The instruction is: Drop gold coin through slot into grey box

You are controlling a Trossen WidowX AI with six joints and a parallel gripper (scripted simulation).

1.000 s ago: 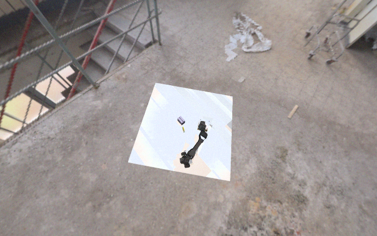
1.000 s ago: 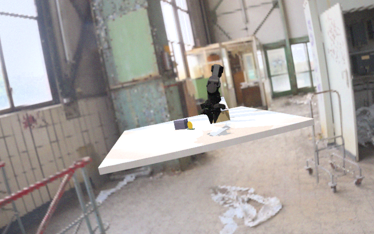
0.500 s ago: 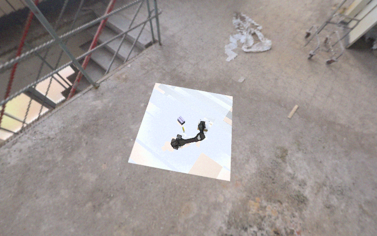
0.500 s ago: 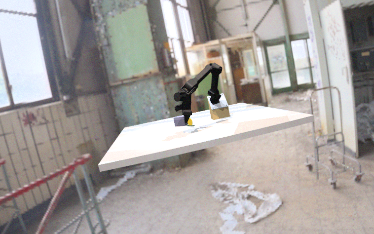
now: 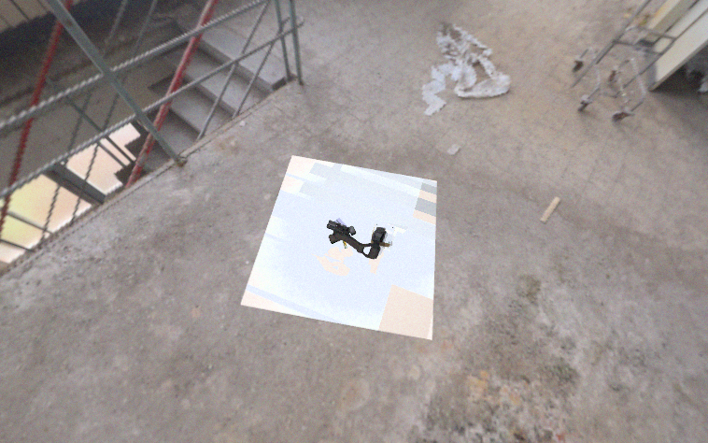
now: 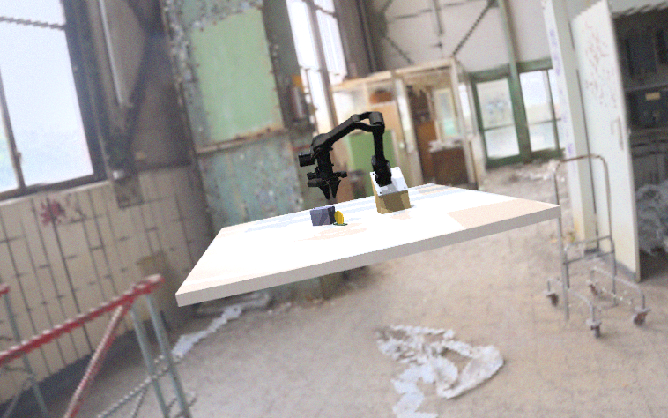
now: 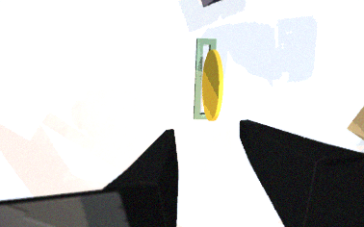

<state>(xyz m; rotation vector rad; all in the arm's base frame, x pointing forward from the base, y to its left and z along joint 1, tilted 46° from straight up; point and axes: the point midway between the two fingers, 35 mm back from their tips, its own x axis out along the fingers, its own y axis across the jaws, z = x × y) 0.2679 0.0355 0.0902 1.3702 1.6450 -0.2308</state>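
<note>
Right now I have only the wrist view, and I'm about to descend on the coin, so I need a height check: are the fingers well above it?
Observer: Yes. In the exterior view the gripper hangs above the coin, fingers pointing down, open and touching nothing.
Operator: And the box? I only see a corner of it.
Observer: The grey box sits on the table right beside the coin's holder, on the side away from the arm's base.
</note>
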